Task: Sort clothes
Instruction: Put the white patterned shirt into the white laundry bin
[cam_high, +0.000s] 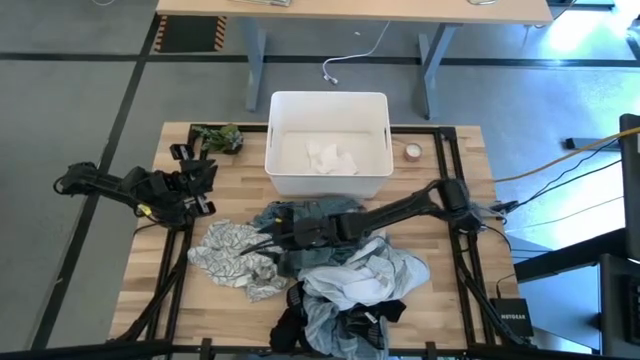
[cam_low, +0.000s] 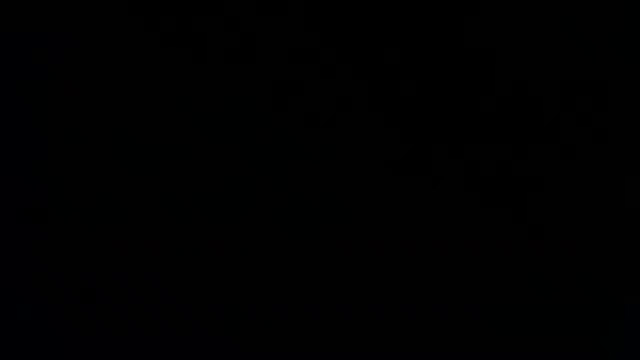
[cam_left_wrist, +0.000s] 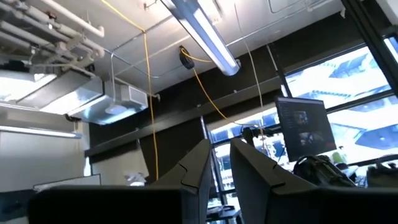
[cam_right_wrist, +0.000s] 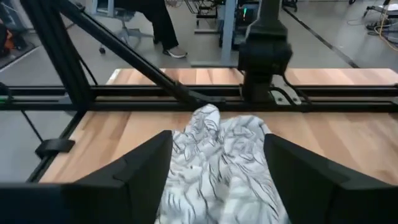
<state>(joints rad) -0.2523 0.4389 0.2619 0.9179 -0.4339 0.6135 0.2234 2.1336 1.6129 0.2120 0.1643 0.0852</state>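
A heap of clothes lies on the wooden table's near half. It holds a grey-white patterned garment (cam_high: 232, 255) at its left, pale blue and white pieces (cam_high: 365, 275), and black ones (cam_high: 330, 325). My right gripper (cam_high: 262, 240) reaches across the heap from the right. It is open, with its fingers at the patterned garment (cam_right_wrist: 217, 162). A white garment (cam_high: 330, 157) lies in the white bin (cam_high: 328, 96). My left gripper (cam_high: 205, 172) waits at the table's left, pointing up and shut. The low view is black. My right gripper comes level from the table's right side, its open fingers (cam_right_wrist: 143, 168) at the patterned garment, which lies on the table. I cannot tell whether the fingers touch the cloth.
The white bin stands at the table's far middle. A small green potted plant (cam_high: 220, 137) lies left of it, and a small tape roll (cam_high: 412, 152) right of it. Black frame rails (cam_right_wrist: 186, 93) run along the table's edges. Bare wood shows at the right (cam_high: 450, 260).
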